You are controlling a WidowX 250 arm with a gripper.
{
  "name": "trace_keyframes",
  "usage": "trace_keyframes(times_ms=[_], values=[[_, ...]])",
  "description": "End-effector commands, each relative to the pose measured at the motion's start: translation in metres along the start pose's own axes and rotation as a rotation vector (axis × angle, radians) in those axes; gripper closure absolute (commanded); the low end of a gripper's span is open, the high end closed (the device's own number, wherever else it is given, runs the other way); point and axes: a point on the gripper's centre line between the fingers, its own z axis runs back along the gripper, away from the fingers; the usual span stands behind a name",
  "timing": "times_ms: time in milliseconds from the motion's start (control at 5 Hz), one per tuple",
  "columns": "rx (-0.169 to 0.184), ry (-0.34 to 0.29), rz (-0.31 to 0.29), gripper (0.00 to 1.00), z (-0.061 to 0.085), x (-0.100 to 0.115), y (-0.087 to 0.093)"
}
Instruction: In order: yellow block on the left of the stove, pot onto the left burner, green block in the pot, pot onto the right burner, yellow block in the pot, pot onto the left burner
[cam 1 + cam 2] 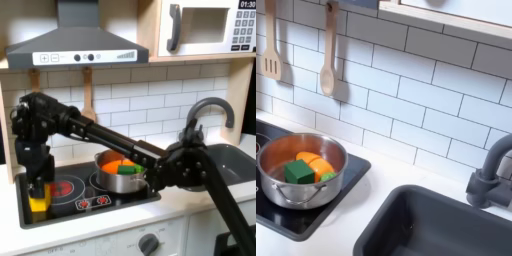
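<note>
Two blocks sit apart in a toy kitchen: the yellow block (38, 204) stands upright, clamped in the gripper (39, 193) at the stove (70, 207) edge on the first exterior view's left, beside the left burner (63, 187), while the green block (298, 172) lies tilted inside the pot (291, 192) against an orange piece (312, 161). One pot covers the right burner, close to the cooktop's edge, with white counter (361, 205) between it and the sink (436, 230); brick-patterned tiles and hanging wooden utensils (326, 62) back the scene
</note>
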Motion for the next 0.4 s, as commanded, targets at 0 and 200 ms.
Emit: trace_keyframes(times_ms=[0, 200], values=[[0.015, 0.004, 0.007, 0.00, -0.0060, 0.0021, 0.0013], [0.020, 0.005, 0.011, 0.00, -0.0074, 0.0025, 0.0018]])
